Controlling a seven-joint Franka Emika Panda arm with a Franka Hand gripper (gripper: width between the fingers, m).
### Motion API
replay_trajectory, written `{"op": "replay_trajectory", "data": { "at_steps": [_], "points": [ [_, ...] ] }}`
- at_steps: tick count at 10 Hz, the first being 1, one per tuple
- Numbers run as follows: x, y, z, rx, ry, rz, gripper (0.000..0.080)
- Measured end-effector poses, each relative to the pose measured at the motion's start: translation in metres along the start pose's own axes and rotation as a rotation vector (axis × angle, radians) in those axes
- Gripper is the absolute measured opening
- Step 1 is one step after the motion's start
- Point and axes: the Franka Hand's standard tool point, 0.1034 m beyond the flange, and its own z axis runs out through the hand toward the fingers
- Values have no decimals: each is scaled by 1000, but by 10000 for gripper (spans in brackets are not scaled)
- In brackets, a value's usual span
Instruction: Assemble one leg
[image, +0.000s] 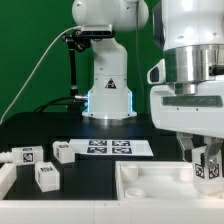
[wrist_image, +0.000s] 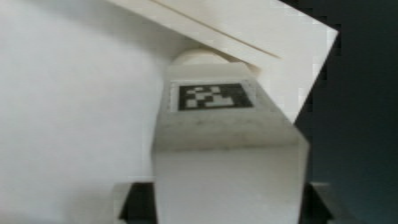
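My gripper (image: 204, 152) is shut on a white leg (image: 208, 170) that carries a black-and-white tag, and holds it upright at the exterior view's right. The leg's lower end is at the near right corner of the white tabletop panel (image: 150, 186). In the wrist view the leg (wrist_image: 222, 150) runs away from my gripper (wrist_image: 222, 208) between the two dark fingers (wrist_image: 139, 205), its rounded end against the white panel (wrist_image: 71, 120). I cannot tell whether the leg's end is seated in the panel.
Three loose white legs with tags (image: 25, 155) (image: 63, 151) (image: 45, 173) lie at the exterior view's left. The marker board (image: 110, 147) lies in the middle, in front of the arm's base (image: 108, 95). A white part (image: 5, 175) shows at the left edge.
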Motion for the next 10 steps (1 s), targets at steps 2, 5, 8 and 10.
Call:
{"op": "replay_trajectory", "data": {
  "at_steps": [2,5,8,10],
  "points": [
    [-3,1,0,-16,-5,118,287],
    [-3,1,0,-16,-3,47,462],
    [-14,4,4,-26,-8,-447,638],
    [-12,8,7,-24,-1,-576,646]
  ]
}}
